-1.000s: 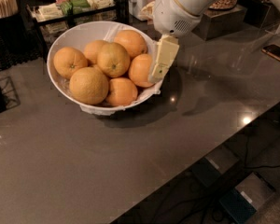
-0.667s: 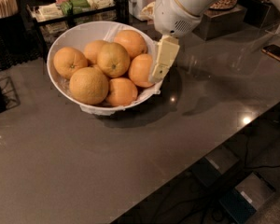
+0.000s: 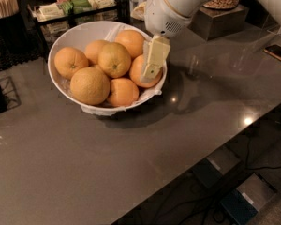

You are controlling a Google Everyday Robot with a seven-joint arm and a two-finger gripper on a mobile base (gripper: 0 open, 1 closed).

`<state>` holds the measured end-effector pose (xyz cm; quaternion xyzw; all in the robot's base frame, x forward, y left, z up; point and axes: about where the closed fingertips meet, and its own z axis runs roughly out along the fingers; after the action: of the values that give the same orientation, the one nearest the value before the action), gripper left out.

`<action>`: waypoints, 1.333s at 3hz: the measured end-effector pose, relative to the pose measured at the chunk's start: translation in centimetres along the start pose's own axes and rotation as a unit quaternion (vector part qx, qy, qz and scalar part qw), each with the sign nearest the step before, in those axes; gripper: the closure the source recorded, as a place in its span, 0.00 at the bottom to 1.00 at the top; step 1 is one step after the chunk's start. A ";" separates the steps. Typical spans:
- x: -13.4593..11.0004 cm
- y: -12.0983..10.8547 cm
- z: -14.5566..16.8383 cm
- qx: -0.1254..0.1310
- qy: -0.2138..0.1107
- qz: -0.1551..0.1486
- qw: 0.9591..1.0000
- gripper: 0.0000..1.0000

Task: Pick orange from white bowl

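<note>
Barely any change: gripper point(image 3: 150, 72) has nudged slightly inward over the bowl point(image 3: 77, 32) in the last second, bowl and fruit unmoved. It now hangs just inside the right rim, above the rightmost orange point(image 3: 135, 73) and covering part of it. Can't tell whether it's open or clamped on that orange; nothing looks lifted, so I'd call the pick not done yet. All oranges are in the bowl, packed touching, so grabbing this one may jostle its neighbours or catch the rim. Bowl sits on the table point(image 3: 131, 163). Stick holder point(image 3: 2, 3) and packet tray point(image 3: 75, 4) behind, phone point(image 3: 277, 54) far right, all well apart and not in the way.
</note>
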<state>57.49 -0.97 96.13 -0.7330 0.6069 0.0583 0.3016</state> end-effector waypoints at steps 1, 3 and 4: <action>-1.4 -0.7 1.8 -0.017 -0.015 -0.018 1.000 0.07; -3.6 -1.4 3.9 -0.040 -0.035 -0.045 0.998 0.15; -3.6 -1.4 3.9 -0.040 -0.035 -0.045 0.998 0.28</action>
<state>58.93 4.18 95.08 -0.7683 0.5599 0.0945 0.2956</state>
